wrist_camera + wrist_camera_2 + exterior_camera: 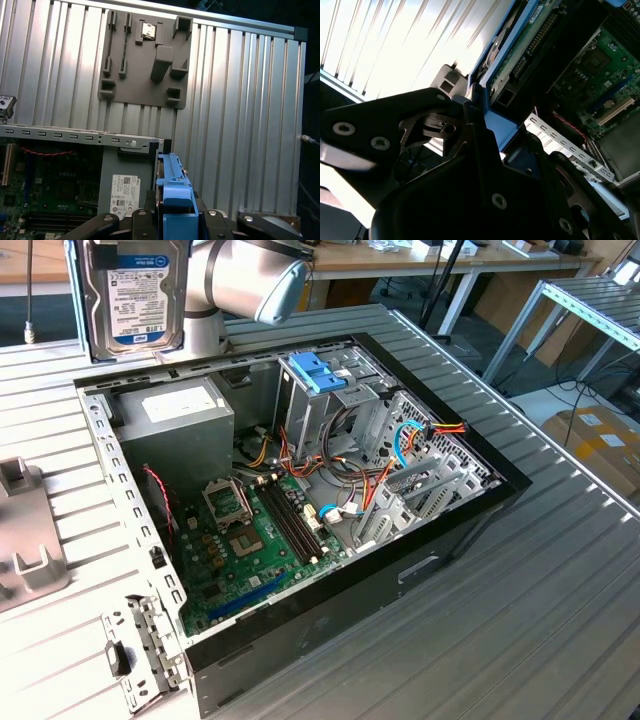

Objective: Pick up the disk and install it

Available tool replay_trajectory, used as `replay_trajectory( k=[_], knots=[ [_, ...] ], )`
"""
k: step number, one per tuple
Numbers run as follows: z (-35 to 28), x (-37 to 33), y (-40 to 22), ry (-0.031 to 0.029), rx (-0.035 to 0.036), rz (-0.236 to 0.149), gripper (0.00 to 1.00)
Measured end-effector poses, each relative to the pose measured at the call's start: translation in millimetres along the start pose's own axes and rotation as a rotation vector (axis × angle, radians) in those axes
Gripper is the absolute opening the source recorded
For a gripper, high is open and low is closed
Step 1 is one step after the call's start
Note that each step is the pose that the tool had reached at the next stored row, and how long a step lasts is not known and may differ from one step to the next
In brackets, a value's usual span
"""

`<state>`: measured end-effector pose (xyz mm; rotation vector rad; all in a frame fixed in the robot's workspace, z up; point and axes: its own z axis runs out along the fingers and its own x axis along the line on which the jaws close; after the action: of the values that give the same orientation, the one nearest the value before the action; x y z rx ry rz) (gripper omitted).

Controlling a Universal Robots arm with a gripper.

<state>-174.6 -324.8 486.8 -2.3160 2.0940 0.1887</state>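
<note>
The disk (135, 295), a grey-metal drive with a label on its face, hangs upright in the air above the back corner of the open computer case (455, 515), at the exterior view's left. In the first wrist view the disk (174, 182) shows edge-on with its light-blue rail bracket, and my gripper (174, 212) is shut on it, one dark finger on each side. The second wrist view shows the disk's (520, 45) underside and blue rail rising from the gripper (479, 112), with the case below.
Inside the case lie the grey power supply (180, 415), the green motherboard (250, 540), coloured cables and a drive cage topped by a blue plastic piece (318, 370). A grey fixture plate (145, 60) sits on the ribbed metal table beside the case.
</note>
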Motion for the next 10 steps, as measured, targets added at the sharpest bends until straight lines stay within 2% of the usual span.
replay_trajectory(
  k=[10],
  knots=[
    [0.4,0.4,-3.3,0.0,0.0001,0.0,0.37]
  ],
)
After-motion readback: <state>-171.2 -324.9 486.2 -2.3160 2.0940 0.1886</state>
